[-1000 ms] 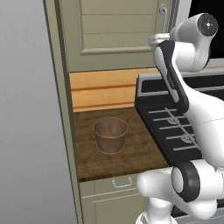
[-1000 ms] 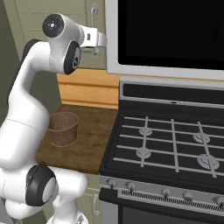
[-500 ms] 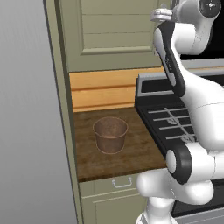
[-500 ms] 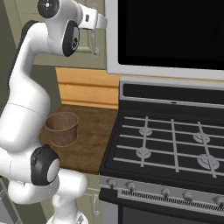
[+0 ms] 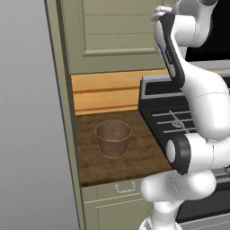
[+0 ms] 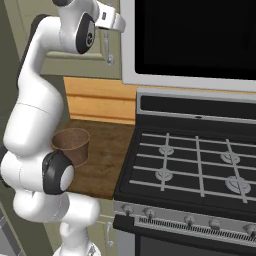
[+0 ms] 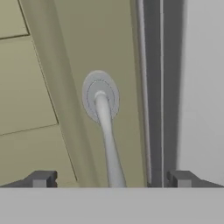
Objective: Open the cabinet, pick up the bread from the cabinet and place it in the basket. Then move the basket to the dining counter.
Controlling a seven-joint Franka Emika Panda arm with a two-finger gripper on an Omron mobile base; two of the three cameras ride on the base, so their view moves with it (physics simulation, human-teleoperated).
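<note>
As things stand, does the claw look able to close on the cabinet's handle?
Probably yes. In the hand view the open claw faces the closed cabinet door, and the grey handle runs between its two fingertips with nothing in the way.

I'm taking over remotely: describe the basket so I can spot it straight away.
Left of the black stove is a short dark wood worktop below the olive cabinet. The basket stands alone on it: small, round, brown, bucket-shaped, narrowing toward its base, nothing visible inside.
</note>
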